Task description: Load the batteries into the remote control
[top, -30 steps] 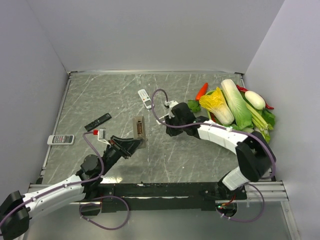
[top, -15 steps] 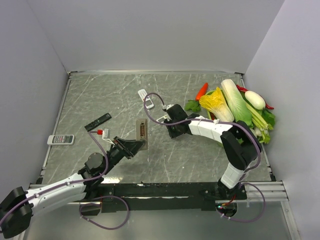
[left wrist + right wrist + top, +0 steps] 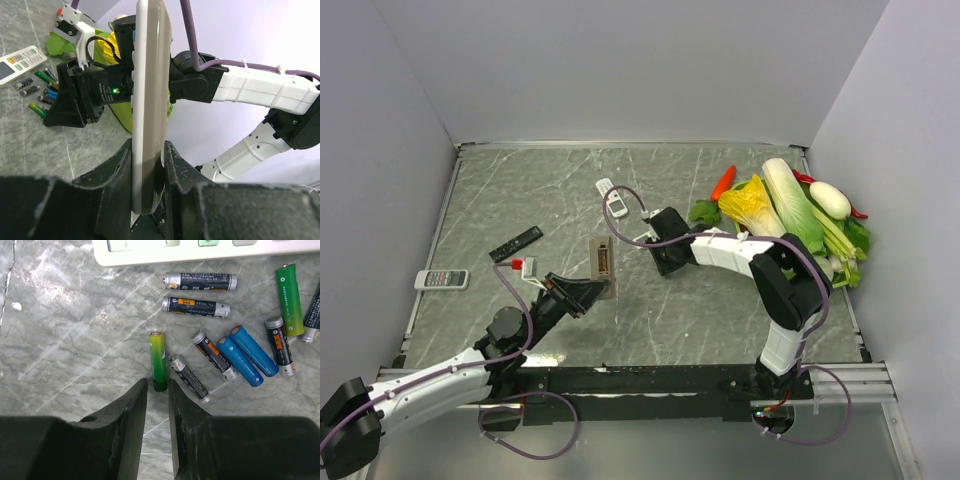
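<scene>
My left gripper (image 3: 148, 145) is shut on the lower end of the grey-beige remote control (image 3: 150, 75) and holds it upright on edge above the table; from above, the remote control (image 3: 602, 262) stands left of centre. Several batteries, green (image 3: 158, 360), blue (image 3: 245, 357) and dark grey (image 3: 200, 281), lie loose on the marble. My right gripper (image 3: 157, 381) points down at them, narrowly open, with the near end of the green battery just at its fingertips. The batteries (image 3: 35, 90) also show beside the right gripper's black body (image 3: 75, 95).
A small white remote (image 3: 610, 197) lies just beyond the batteries. A black remote (image 3: 516, 243) and a white one with buttons (image 3: 442, 279) lie at the left. Vegetables (image 3: 790, 210) and a red pepper (image 3: 723, 182) are heaped at the right wall.
The right arm has folded in leftward and brought its gripper down over the batteries. The left gripper has kept the upright remote almost where it was.
</scene>
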Tool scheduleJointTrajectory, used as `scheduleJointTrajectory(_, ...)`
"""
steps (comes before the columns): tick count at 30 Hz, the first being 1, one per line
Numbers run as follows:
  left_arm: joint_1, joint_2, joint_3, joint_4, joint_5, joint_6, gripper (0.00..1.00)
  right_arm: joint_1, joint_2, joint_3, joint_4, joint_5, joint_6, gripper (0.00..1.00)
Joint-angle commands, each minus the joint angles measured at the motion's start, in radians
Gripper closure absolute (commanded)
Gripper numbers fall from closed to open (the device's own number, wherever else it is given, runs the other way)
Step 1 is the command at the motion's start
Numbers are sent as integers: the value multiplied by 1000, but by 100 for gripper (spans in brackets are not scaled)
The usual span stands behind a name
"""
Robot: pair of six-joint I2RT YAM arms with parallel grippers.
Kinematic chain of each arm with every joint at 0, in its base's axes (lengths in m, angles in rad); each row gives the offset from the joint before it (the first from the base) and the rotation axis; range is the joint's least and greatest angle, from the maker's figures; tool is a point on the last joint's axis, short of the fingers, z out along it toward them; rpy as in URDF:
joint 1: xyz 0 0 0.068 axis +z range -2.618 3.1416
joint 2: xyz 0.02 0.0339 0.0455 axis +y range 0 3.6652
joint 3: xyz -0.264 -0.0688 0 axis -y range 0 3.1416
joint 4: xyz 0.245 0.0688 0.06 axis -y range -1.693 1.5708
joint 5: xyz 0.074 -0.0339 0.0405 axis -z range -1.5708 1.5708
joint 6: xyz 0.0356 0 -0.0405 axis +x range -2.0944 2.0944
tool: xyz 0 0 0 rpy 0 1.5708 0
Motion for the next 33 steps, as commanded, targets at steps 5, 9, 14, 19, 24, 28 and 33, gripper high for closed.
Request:
scheduleJointTrajectory(5, 2, 15, -229, 69, 9, -15, 99, -9, 28, 26, -2, 2, -10, 80)
scheduleJointTrajectory(9, 2, 32, -229, 82, 9, -20, 99, -8, -5, 3, 9, -7, -10, 92)
scheduleJointTrajectory(14, 4, 50, -229, 103, 11, -28, 99, -2, -163, -64, 25, -44, 19, 100)
scheduleJointTrajectory(19, 4, 67, -229, 114, 6, -41, 99, 35, -394, -86, -23, -67, 33, 100)
scheduleJointTrajectory(24, 5, 84, -230, 120, 3, -58, 99, 102, -553, -66, -75, -92, 66, 100)
scheduleJointTrajectory(28, 4, 103, -215, 103, -6, -75, 99, 161, -620, -6, -110, -122, 106, 100)
scheduleJointTrajectory(33, 4, 147, -191, 109, -3, -139, 99, 224, -550, 116, -248, -121, 169, 100)
